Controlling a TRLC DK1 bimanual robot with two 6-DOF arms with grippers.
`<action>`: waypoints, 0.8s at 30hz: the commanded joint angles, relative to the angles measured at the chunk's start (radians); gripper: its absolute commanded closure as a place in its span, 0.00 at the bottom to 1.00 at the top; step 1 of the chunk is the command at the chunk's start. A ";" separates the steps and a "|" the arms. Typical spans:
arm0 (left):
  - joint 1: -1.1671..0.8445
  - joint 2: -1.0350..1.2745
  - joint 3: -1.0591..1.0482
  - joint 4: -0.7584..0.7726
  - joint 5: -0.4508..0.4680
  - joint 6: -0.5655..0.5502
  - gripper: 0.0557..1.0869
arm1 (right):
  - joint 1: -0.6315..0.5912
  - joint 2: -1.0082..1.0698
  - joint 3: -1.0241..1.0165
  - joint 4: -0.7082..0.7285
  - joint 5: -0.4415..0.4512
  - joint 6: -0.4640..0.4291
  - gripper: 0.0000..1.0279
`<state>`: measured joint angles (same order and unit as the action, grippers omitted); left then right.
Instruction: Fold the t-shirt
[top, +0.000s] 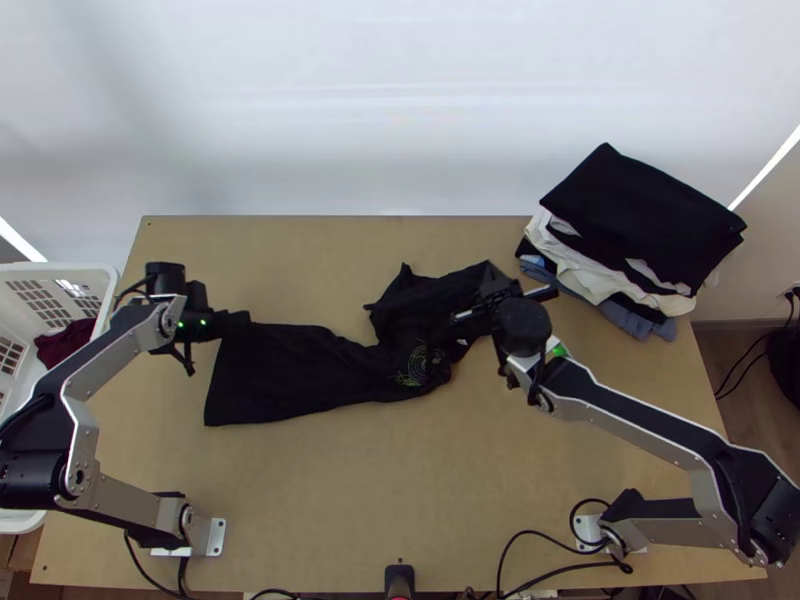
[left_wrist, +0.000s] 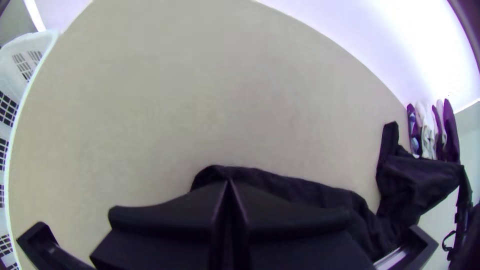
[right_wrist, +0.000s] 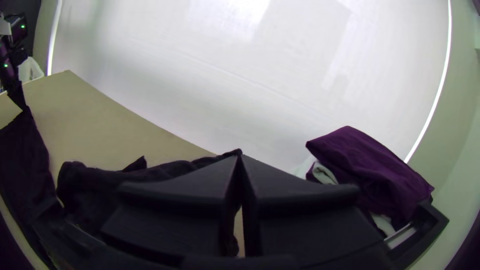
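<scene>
Top view: L pincer (top: 243, 319) clamped on blk t-shirt (top: 300, 370) end, near bench (top: 330, 500) L edge; R pincer (top: 491, 276) clamped on other end, near folded clothes stack (top: 640, 215).

Your left gripper (left_wrist: 228, 182) has its jaws together at one end of the black t-shirt (left_wrist: 417, 185), which lies rumpled across the bench (left_wrist: 225, 100); folded clothes (left_wrist: 427, 131) stand near its bunched end, a white basket (left_wrist: 42, 54) well apart from it.

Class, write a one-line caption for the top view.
Left gripper and right gripper hold a black t-shirt, bunched at one end, near a stack of folded clothes.
</scene>
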<state>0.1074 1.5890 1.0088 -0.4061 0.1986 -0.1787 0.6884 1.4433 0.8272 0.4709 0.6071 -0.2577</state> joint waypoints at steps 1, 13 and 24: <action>0.038 -0.095 0.102 0.001 0.001 -0.042 0.96 | -0.038 -0.031 0.067 0.032 0.023 0.009 0.97; 0.127 -0.350 0.335 -0.020 -0.001 -0.087 0.96 | -0.082 -0.032 0.286 0.034 0.031 -0.038 0.97; 0.166 -0.425 0.180 -0.062 0.004 -0.087 0.96 | -0.136 -0.047 0.279 0.031 0.060 -0.045 0.97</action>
<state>0.2707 1.1751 1.2816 -0.4377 0.1986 -0.2546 0.5529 1.4250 1.1618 0.4862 0.6525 -0.2890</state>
